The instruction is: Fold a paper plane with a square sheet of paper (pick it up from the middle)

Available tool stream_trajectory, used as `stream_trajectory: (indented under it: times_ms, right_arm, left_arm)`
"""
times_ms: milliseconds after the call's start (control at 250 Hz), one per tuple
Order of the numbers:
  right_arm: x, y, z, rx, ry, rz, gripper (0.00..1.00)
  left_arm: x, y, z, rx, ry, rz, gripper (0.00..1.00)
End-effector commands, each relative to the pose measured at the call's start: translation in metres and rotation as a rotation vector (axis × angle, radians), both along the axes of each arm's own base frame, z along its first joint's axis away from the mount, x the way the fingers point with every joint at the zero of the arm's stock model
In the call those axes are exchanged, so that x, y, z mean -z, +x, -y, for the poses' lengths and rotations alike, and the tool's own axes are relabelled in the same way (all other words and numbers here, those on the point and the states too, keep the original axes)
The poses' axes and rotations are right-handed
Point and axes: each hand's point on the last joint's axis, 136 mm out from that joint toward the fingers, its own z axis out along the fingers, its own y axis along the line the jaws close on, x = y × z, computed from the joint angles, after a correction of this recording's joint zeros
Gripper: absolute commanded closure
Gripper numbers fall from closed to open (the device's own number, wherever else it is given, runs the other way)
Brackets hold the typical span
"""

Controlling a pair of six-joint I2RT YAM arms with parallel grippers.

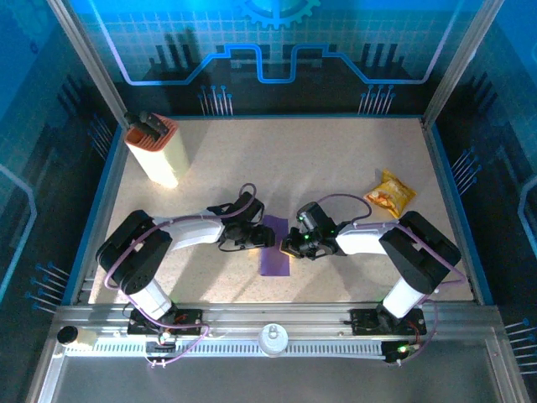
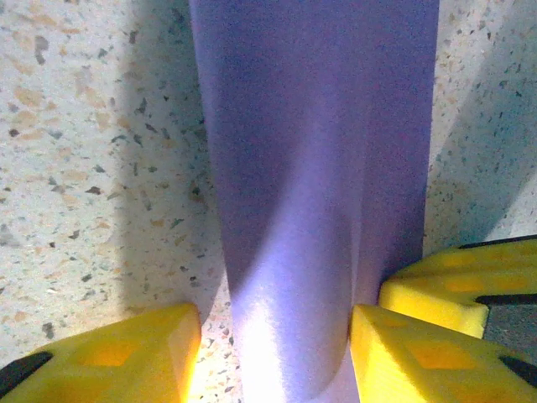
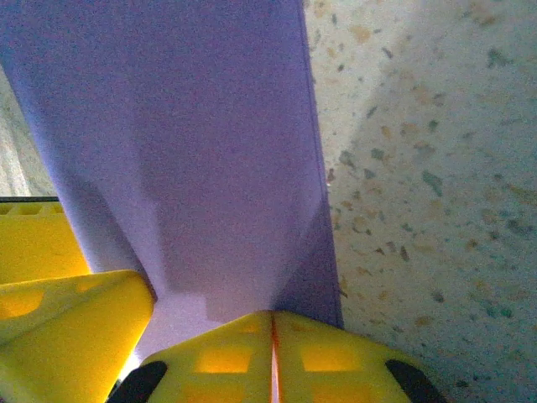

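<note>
The purple square sheet of paper [image 1: 274,254] lies folded into a narrow strip on the speckled table, between my two grippers. In the left wrist view the sheet of paper [image 2: 319,168] bulges upward and runs between my left gripper's [image 2: 275,336] parted yellow fingers [image 2: 126,353]. The right-hand finger touches it and the left-hand one stands clear. My left gripper [image 1: 268,238] is at the strip's left edge. My right gripper [image 1: 288,248] is at its right edge. In the right wrist view my right gripper [image 3: 273,323] is shut, with the paper [image 3: 193,151] creased at its tips.
A tall cream-and-orange box [image 1: 155,151] stands at the back left. A yellow-orange snack packet [image 1: 390,193] lies at the right. The left gripper's finger [image 3: 67,319] presses close beside the right gripper. Blue raised edges [image 1: 445,185] border the table.
</note>
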Motion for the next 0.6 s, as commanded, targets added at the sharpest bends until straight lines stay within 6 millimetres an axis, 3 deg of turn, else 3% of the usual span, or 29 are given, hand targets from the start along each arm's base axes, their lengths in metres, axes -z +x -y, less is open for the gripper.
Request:
stream_trajectory:
  times_ms: [0,116,216,376,595]
  right_arm:
    - [0.000,-0.002,0.002,-0.007,-0.018,0.013,0.84]
    - [-0.032,0.016,-0.008,-0.006,0.092,0.104,0.77]
    - [-0.052,0.028,0.010,0.019,0.035,0.147,0.77]
    - [-0.053,0.033,0.055,0.087,-0.077,0.130,0.80]
    - [-0.050,0.024,0.087,0.155,-0.075,0.114,0.79]
  left_arm:
    - [0.012,-0.006,-0.008,0.006,0.062,-0.027,0.51]
    - [0.017,-0.005,-0.018,-0.021,0.113,-0.032,0.55]
    - [0.021,-0.007,-0.022,-0.026,0.132,-0.038,0.57]
    - [0.019,-0.007,-0.022,-0.022,0.130,-0.029,0.57]
    - [0.015,-0.006,-0.021,0.011,0.131,-0.021,0.59]
